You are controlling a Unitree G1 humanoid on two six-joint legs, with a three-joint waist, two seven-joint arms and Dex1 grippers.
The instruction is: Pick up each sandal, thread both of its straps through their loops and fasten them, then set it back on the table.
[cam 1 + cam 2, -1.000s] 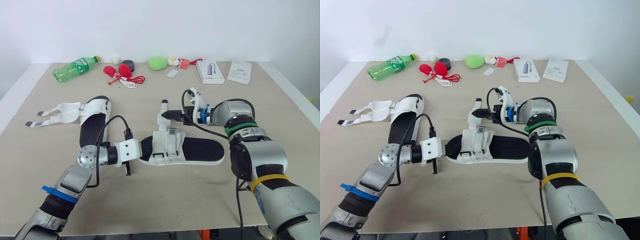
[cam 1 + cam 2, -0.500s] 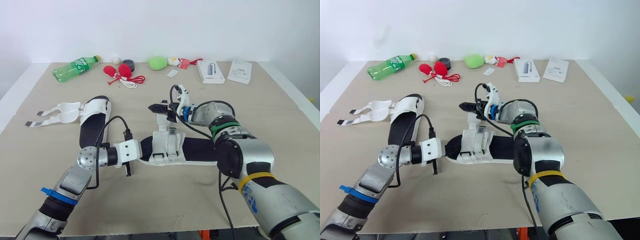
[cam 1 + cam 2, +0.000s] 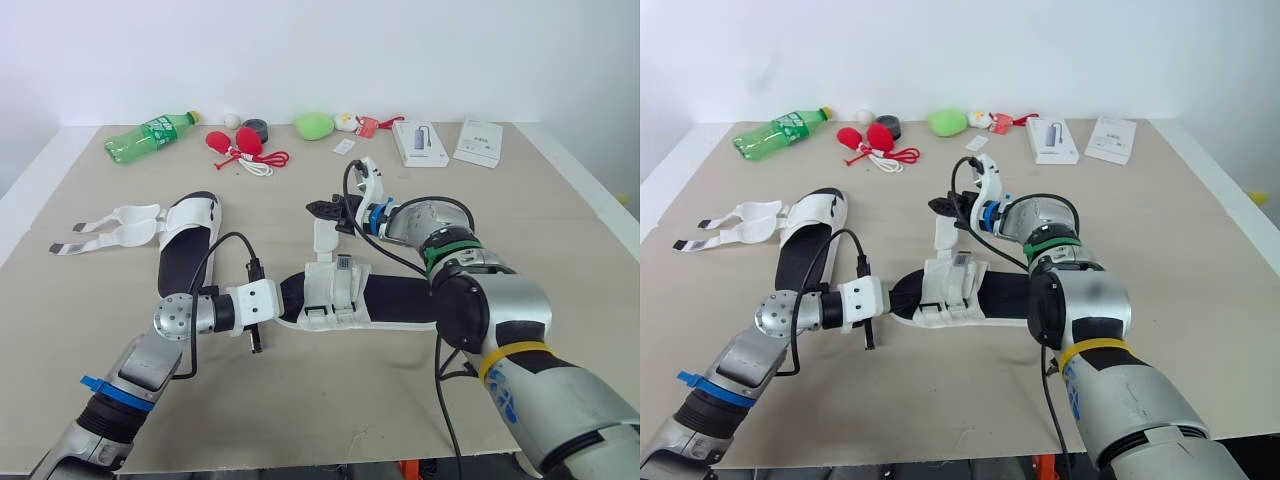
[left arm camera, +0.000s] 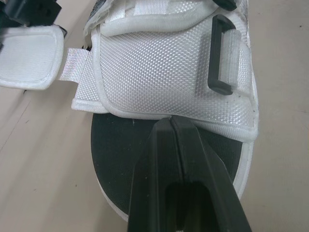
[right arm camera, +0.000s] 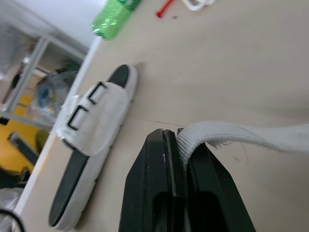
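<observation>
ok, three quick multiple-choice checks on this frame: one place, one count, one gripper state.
1. Where on the table does the green bottle lie?
A) far left corner
B) near right corner
C) dead centre

2. How many sandals are on the table?
A) one
B) two
C) three

3. The right gripper is:
A) open
B) shut on a white strap
C) shut on the bottle

Answers:
1 A: the bottle lies at the back left, by the wall.
2 B: there is the middle sandal and the left sandal, whose straps lie loose.
3 B: the right wrist view shows webbing pinched between the fingers.
</observation>
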